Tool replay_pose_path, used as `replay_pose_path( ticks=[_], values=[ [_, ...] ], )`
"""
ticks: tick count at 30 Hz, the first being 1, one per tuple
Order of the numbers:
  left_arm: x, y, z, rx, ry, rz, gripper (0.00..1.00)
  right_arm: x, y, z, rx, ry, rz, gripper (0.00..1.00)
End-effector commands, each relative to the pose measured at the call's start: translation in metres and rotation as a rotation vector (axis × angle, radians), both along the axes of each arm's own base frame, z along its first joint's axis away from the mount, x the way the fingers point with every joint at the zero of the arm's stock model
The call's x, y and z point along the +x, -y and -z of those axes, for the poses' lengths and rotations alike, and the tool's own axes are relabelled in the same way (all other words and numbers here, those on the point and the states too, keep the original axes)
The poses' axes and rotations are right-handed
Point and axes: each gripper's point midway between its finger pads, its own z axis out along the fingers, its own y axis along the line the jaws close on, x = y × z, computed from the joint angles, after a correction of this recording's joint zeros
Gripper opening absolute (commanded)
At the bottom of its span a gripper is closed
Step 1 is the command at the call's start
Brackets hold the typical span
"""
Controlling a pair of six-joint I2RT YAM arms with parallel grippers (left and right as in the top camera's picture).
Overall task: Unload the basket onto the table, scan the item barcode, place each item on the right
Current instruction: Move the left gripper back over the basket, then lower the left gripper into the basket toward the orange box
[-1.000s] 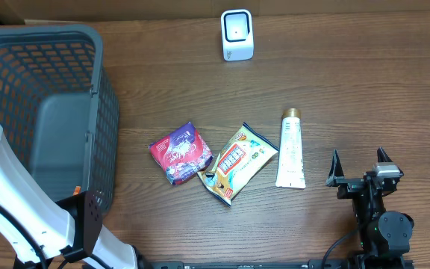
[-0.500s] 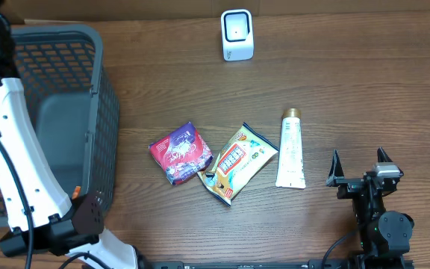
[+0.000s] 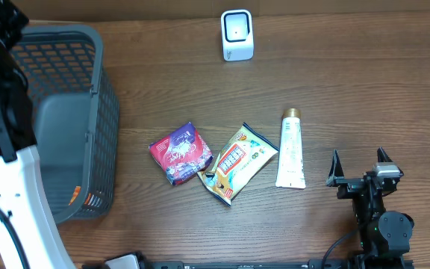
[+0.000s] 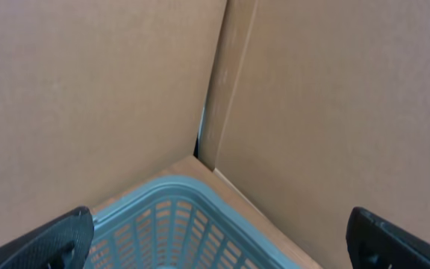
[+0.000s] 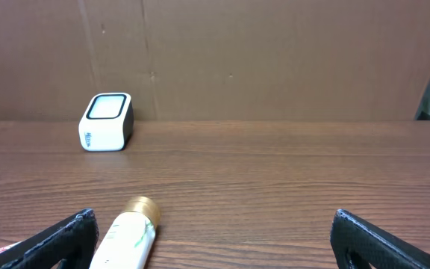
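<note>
Lying outside grey basket [image 3: 98, 82]: red pouch [image 3: 180, 153], snack packet [image 3: 237, 163], tube [image 3: 291, 153]

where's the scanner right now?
In the overhead view the white scanner stands at top centre, at the far edge of the table, well beyond the tube. The right wrist view shows it at left.

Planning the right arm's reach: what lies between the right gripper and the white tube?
Nothing: in the overhead view only bare wooden table separates the open right gripper from the white tube.
</note>
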Motion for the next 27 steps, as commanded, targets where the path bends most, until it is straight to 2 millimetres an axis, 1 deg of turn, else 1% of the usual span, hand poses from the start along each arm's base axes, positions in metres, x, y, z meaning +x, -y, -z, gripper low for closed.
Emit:
replay_pose_path(
  ticks=[1, 4, 7, 9, 11, 13, 14, 17, 20, 23, 27],
  values=[
    [-0.013, 0.0, 0.018, -0.012, 0.002, -0.023, 1.0, 0.0, 0.002, 0.002, 0.004, 0.003, 0.011, 1.0],
    [-0.024, 0.0, 0.034, -0.019, -0.011, -0.037, 1.0, 0.0, 0.002, 0.002, 0.004, 0.003, 0.011, 1.0],
    [-0.031, -0.007, 0.056, -0.043, -0.046, -0.082, 1.0, 0.0, 0.002, 0.002, 0.004, 0.003, 0.011, 1.0],
    [-0.037, -0.014, 0.083, -0.082, -0.136, -0.111, 1.0, 0.0, 0.002, 0.002, 0.004, 0.003, 0.011, 1.0],
    [-0.047, -0.021, 0.114, -0.181, -0.21, -0.171, 1.0, 0.0, 0.002, 0.002, 0.004, 0.003, 0.011, 1.0],
    [-0.053, -0.02, 0.145, -0.315, -0.257, -0.197, 1.0, 0.0, 0.002, 0.002, 0.004, 0.003, 0.011, 1.0],
    [-0.055, -0.019, 0.157, -0.364, -0.284, -0.203, 1.0, 0.0, 0.002, 0.002, 0.004, 0.003, 0.011, 1.0],
    [-0.063, -0.013, 0.186, -0.499, -0.347, -0.22, 1.0, 0.0, 0.002, 0.002, 0.004, 0.003, 0.011, 1.0],
    [-0.068, 0.0, 0.209, -0.592, -0.436, -0.184, 1.0, 0.0, 0.002, 0.002, 0.004, 0.003, 0.011, 1.0],
    [-0.064, 0.008, 0.224, -0.648, -0.487, -0.154, 1.0, 0.0, 0.002, 0.002, 0.004, 0.003, 0.011, 1.0],
    [-0.066, 0.007, 0.24, -0.647, -0.578, -0.154, 1.0, 0.0, 0.002, 0.002, 0.004, 0.003, 0.011, 1.0]
  ],
)
